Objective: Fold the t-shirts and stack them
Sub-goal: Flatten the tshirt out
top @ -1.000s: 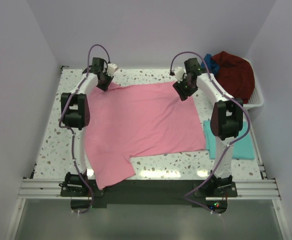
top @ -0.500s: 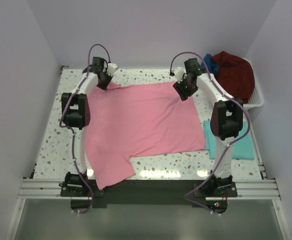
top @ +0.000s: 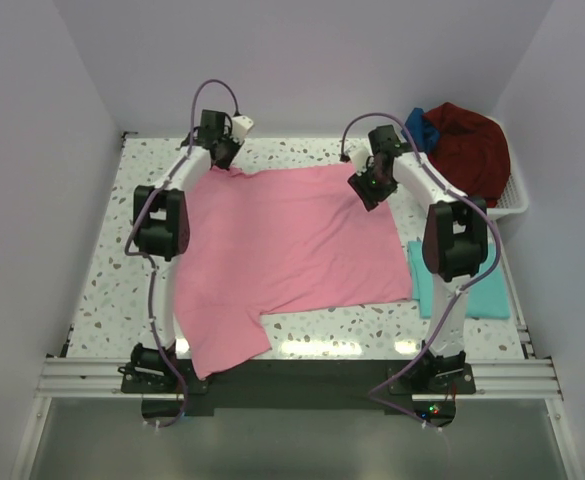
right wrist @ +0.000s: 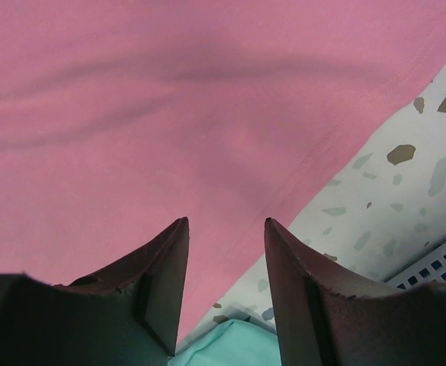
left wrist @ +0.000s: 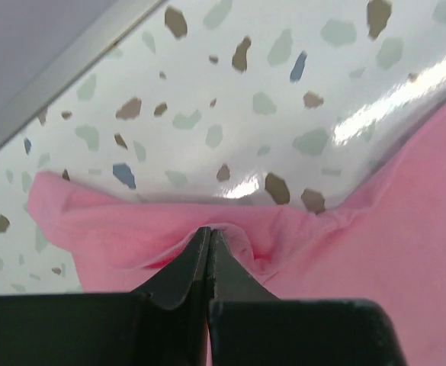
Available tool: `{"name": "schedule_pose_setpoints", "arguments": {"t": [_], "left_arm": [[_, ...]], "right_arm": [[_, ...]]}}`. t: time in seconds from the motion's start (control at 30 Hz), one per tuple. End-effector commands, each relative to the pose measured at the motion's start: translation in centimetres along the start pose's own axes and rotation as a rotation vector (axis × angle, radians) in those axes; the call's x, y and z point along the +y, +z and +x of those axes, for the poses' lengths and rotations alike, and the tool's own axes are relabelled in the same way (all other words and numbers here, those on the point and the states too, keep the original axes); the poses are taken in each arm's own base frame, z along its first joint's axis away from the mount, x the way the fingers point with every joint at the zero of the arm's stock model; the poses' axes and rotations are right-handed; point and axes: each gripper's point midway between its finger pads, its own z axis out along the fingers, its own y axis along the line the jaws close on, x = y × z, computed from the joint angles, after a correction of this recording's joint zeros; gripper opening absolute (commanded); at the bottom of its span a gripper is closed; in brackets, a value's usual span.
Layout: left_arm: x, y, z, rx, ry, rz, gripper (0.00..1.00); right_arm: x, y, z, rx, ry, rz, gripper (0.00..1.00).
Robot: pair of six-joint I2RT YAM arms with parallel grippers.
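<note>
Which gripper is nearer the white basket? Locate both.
Right. The right gripper hangs over the pink t-shirt's far right corner, near the basket; the left gripper pinches its far left corner.

Pink t-shirt (top: 282, 240): soft matt cloth, faintly creased, stitched hem. Table (left wrist: 283, 84): smooth, glossy speckled stone-look top, reflecting light. Teal t-shirt (top: 487, 295) and dark red garment (top: 467, 140): matt cloth. Basket (top: 520, 200): white perforated plastic. Left tool (left wrist: 208, 232) and right tool (right wrist: 226, 221): dark matt plastic, edges rough and scuffed on the right one.
</note>
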Motion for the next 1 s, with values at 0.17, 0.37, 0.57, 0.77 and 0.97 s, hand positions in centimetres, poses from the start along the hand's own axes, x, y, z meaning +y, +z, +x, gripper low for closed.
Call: {"name": "schedule_pose_setpoints", "arguments": {"t": [0.17, 0.37, 0.57, 0.77, 0.97], "left_arm": [[0.0, -1.8, -13.2, -0.446, 0.152, -0.141, 0.0], [1.5, -1.8, -14.7, -0.548, 0.129, -0.243, 0.56], [3.4, -8.2, -14.6, -0.525, -0.024, -0.182, 0.65], [0.5, -12.8, -4.6, -0.252, -0.126, 0.093, 0.65], [-1.8, -13.8, 6.1, -0.003, -0.231, 0.204, 0.67]], "right_arm": [[-0.8, -3.1, -0.8, -0.056, -0.017, 0.048, 0.48], [-0.3, -3.5, -0.2, -0.043, -0.016, 0.035, 0.5], [0.4, -4.7, 0.7, -0.035, -0.047, 0.019, 0.5], [2.3, -5.1, 3.7, 0.044, -0.09, -0.051, 0.48], [3.6, -4.3, 6.7, 0.115, -0.105, -0.085, 0.47]]}}
